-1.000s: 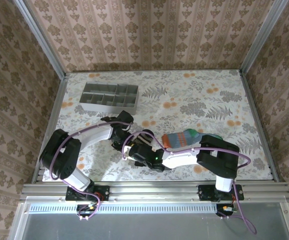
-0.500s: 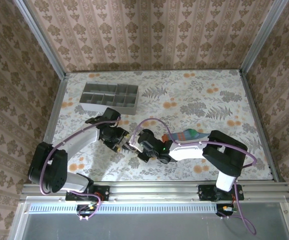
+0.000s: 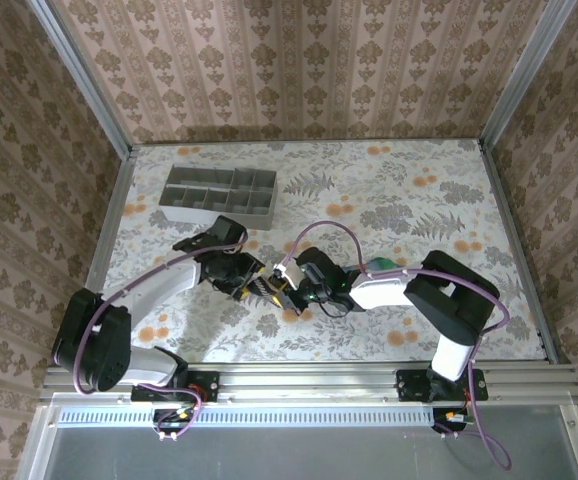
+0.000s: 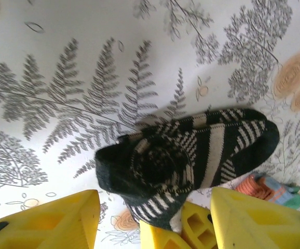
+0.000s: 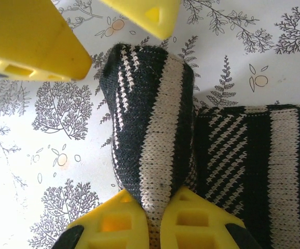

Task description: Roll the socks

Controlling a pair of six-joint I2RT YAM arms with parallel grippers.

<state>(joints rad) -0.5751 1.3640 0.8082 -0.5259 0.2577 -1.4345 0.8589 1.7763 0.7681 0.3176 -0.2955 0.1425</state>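
Centrally, the right gripper (image 5: 152,207) is pinching the rolled end of the black sock (image 4: 212,148), its fingers pressing together on the fabric, while the left gripper (image 3: 251,284) is hovering just ahead of it with fingers standing apart and nothing between them. The roll is lying directly between the two grippers, touching the right fingers and just short of the left ones. Several faults are looming. If the right pinch is loosening before the left fingers are closing, the soft coil is likely springing open. If the left fingers are reaching too deep, they are risking a strike on the right fingers sitting close between them. Any sideways pull is threatening to drag the flat part and skew the roll. The coil's axis is running from one gripper toward the other, whereas the sock's long axis is running crosswise, the unrolled part stretching off to one side of the right fingers. The teal sock (image 4: 272,191) is lying just beside that flat end, not yet rolled in.
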